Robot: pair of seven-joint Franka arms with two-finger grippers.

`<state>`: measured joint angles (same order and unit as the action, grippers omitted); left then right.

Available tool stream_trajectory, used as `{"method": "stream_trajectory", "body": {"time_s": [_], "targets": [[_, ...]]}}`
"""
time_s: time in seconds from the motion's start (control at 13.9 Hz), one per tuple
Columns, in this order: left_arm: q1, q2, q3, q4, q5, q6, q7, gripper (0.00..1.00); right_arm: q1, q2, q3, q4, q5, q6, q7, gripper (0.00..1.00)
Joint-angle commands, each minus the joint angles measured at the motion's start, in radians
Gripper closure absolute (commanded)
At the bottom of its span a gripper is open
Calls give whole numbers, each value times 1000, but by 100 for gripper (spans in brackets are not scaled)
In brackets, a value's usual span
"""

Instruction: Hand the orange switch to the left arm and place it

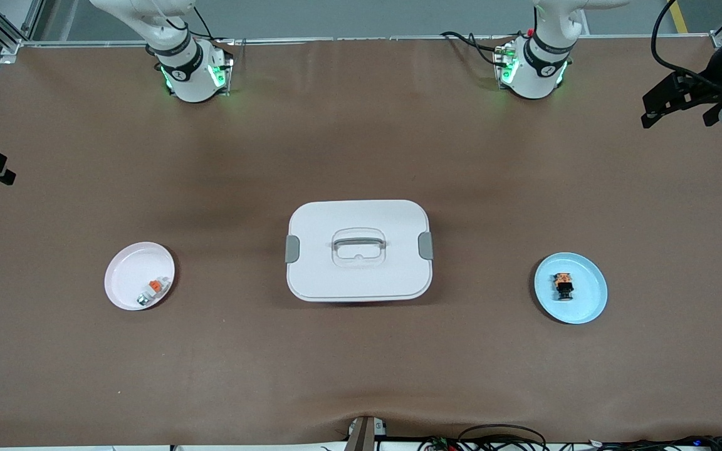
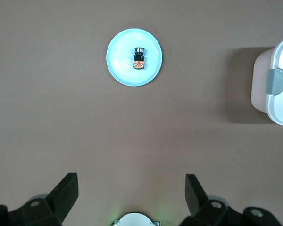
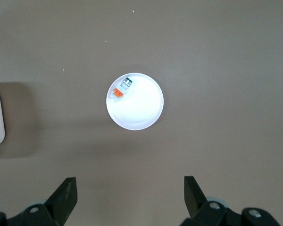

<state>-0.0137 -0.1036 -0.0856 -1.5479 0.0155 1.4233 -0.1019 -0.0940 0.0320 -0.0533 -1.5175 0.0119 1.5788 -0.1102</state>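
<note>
Orange switch (image 2: 138,60) lies on the white plate, well ahead of the right jaws; both jaws wide open, empty. Right jaws (image 3: 130,188) wait above the white plate (image 3: 141,113); box (image 1: 359,250) sits between the plates.

A brown table (image 1: 361,125) fills the front view. On it, at about eight o'clock from the middle of that view, sits a white plate (image 1: 124,275), and on the plate's five o'clock edge lies a small white-and-grey part with an orange tab (image 1: 153,289), touching the rim. At about four o'clock from the middle sits a light blue plate (image 1: 590,294), well apart from the white one, and black cables (image 1: 499,432) trail along the table's six o'clock edge.
</note>
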Motion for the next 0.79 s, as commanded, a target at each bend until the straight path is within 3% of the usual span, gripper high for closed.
{"method": "stream_trajectory", "body": {"time_s": [0.0, 0.72], "targets": [[0, -15, 0, 17, -17, -18, -13, 0, -23, -27, 20, -29, 11, 13, -8, 0], [0, -15, -3, 22, -17, -23, -12, 0, -27, -33, 16, -20, 36, 13, -8, 0]]}}
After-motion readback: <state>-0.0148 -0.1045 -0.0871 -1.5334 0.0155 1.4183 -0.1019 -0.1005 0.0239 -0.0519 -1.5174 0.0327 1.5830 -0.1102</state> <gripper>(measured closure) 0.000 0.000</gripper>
